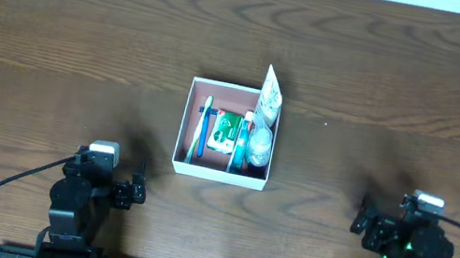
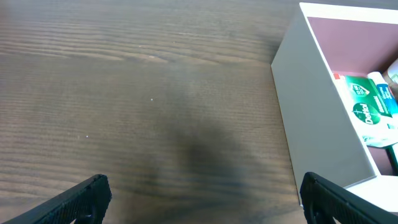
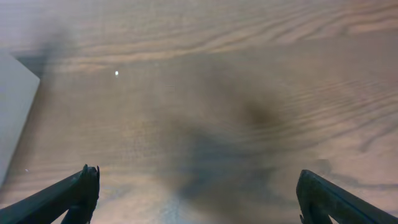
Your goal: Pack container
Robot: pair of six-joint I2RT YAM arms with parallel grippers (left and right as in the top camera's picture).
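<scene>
Container (image 1: 227,134), square and shallow with thin white walls and a pinkish-brown floor, sits on the brown wood bench (image 1: 55,41) in the overhead view. It lies ahead of both pairs of jaws and between them, nearer the left jaws than the right jaws. Its contents, reading from the left jaws' side across, begin with a slim blue-green stick (image 1: 202,130) lying along the wall. Next come a green packet (image 1: 226,130) lying flat and a teal strip (image 1: 239,145) beside it. A clear rounded thing (image 1: 259,144) rests against the wall on the right jaws' side. A white sachet (image 1: 270,94) leans in the far corner on that side, its top poking past the rim. The left arm (image 1: 84,193) and right arm (image 1: 412,251) are both folded low at the near edge, their jaws well apart from the container.

From the left wrist, the two dark fingers (image 2: 78,202) show only at the bottom corners. The left jaws stand wide, with only bare bench between them. The container's white wall rises ahead and to the right of them, close beyond the right-hand finger. Over the rim the green packet, with white lettering, shows on the pink floor.

From the right wrist, the fingers (image 3: 68,196) likewise sit at the bottom corners, so the right jaws are wide over bare bench. Only a sliver of the container's white wall shows, ahead and far to the left of them. The rest is blurred woodgrain.
</scene>
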